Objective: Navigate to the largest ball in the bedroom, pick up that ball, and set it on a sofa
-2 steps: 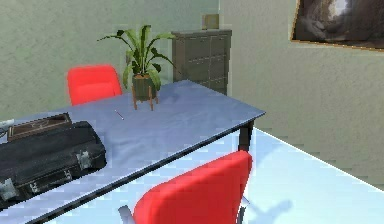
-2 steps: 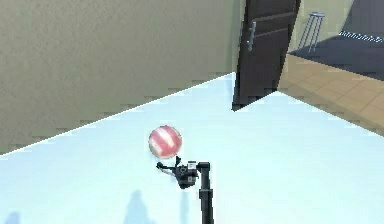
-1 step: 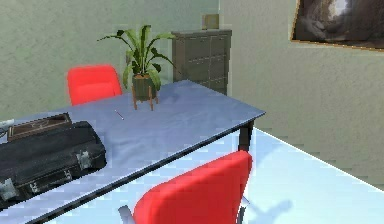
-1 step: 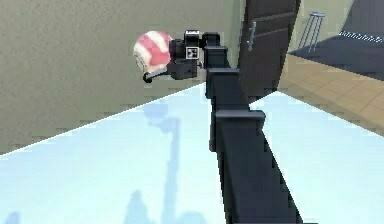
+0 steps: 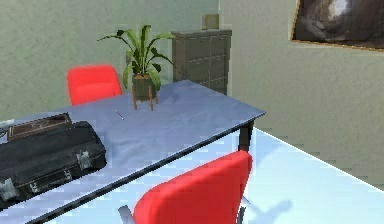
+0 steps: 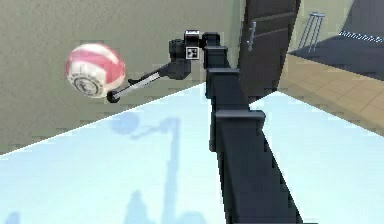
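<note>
A red-and-white striped ball (image 6: 95,70) hangs in the arm side view's upper left, clear of the pale blue floor, with its shadow on the floor below. The gripper (image 6: 113,96) holds this ball at its far end, its thin fingers (image 6: 140,83) slanting down-left from the dark body beside the white marker squares (image 6: 186,52). The dark arm bar (image 6: 240,140) rises from the bottom edge to meet it.
In the forward view a blue-grey table (image 5: 190,125) stands close ahead. It bears a potted plant (image 5: 143,62) and a black case (image 5: 45,155), with red chairs at its far side (image 5: 94,83) and near side (image 5: 195,195). A grey dresser (image 5: 203,58) stands behind. A dark door (image 6: 268,45) is at the arm side view's upper right.
</note>
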